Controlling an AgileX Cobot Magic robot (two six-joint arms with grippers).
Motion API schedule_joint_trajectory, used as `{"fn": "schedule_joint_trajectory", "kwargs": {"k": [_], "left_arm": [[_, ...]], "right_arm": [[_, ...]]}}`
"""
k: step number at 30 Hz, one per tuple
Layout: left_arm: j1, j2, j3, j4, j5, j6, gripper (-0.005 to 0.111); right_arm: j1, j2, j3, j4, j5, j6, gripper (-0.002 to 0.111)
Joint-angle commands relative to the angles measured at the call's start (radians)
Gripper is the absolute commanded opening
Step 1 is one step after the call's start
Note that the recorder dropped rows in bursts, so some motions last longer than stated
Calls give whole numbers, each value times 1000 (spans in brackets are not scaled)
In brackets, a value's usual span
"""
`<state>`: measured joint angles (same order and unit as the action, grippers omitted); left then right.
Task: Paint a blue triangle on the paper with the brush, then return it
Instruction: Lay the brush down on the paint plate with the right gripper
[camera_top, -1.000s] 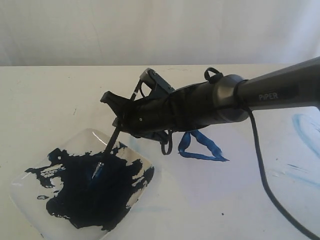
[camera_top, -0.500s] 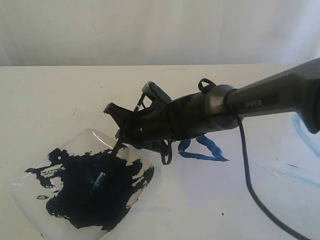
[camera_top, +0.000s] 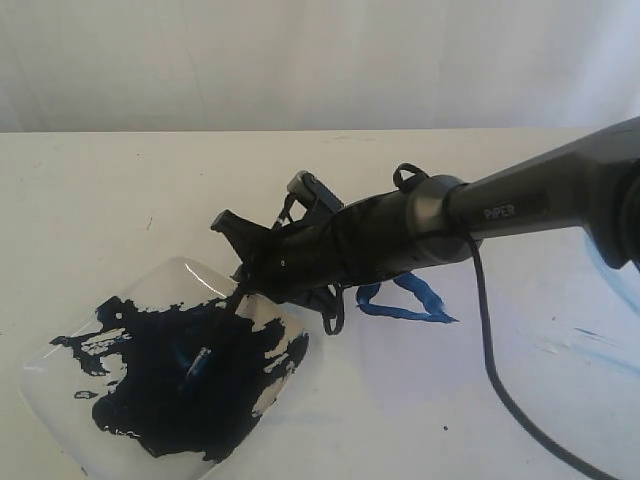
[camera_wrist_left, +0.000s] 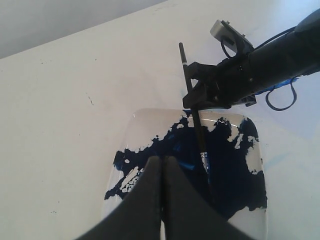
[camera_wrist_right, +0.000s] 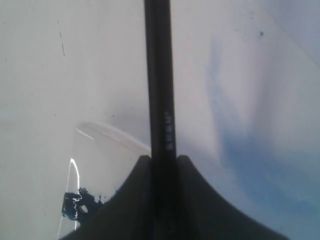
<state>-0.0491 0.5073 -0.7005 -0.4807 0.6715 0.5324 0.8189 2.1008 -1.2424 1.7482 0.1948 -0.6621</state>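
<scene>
The right gripper (camera_top: 240, 262) is clamped on the brush (camera_top: 237, 296) partway along its handle. The shaft slants down to the left, with its tip in the paint (camera_top: 170, 390) on the plate (camera_top: 180, 275) at near left. The triangle (camera_top: 400, 312) lies on the paper (camera_top: 420, 390) just right of that gripper, partly hidden by it. The left gripper (camera_wrist_left: 161, 160) is held high, short of the plate, its jaws pressed together and empty.

Robot lab bench: paint-smeared cream table (camera_top: 100, 200), plain white backdrop (camera_top: 300, 60), PiPER arm (camera_top: 540, 195).
</scene>
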Motion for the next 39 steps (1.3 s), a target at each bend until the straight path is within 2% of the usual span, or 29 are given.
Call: {"fn": "schedule_joint_trajectory", "kwargs": {"k": [1, 34, 39], "left_arm": [[1, -7, 3, -20, 9, -10, 0], [1, -7, 3, -27, 11, -10, 0], [1, -7, 3, -27, 11, -10, 0]], "right_arm": [[4, -3, -3, -4, -20, -4, 0], [4, 21, -3, -4, 10, -6, 0], [4, 21, -3, -4, 22, -6, 8]]}}
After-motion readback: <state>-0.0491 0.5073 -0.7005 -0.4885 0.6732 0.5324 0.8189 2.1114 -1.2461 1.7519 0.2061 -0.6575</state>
